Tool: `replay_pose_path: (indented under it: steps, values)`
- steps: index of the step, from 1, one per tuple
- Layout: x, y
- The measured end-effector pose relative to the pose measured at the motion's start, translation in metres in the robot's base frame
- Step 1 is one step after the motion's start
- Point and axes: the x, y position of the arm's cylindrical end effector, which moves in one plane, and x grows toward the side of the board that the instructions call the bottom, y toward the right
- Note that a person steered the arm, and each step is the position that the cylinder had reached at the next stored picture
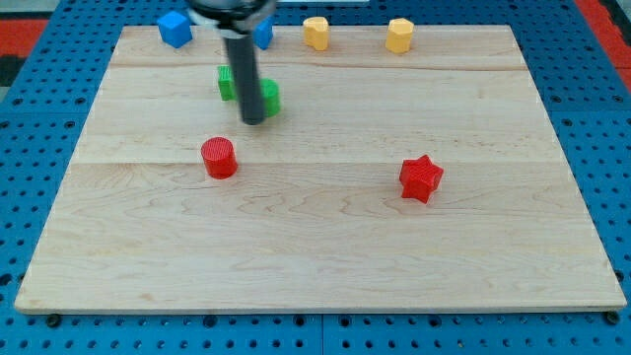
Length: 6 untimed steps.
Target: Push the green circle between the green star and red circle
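Note:
My tip (253, 121) is at the lower end of the dark rod, in the upper left part of the board. Two green blocks flank the rod: one (227, 83) to its left and one (270, 97) to its right, both partly hidden by the rod, the left one the star and the right one the circle. The tip sits just below and between them. The red circle (219, 157) lies a little below and left of the tip, apart from it.
A red star (421, 178) sits at the right middle. Along the top edge are a blue block (175, 29), a second blue block (263, 34) partly behind the rod, and two yellow blocks (315, 33) (399, 35). The wooden board (315, 247) lies on a blue pegboard.

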Motion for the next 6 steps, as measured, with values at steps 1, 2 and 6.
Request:
replay_pose_path:
  steps: [1,2,6]
  values:
    - [0.008,0.020]
    - [-0.040,0.049]
    - [-0.058,0.007]
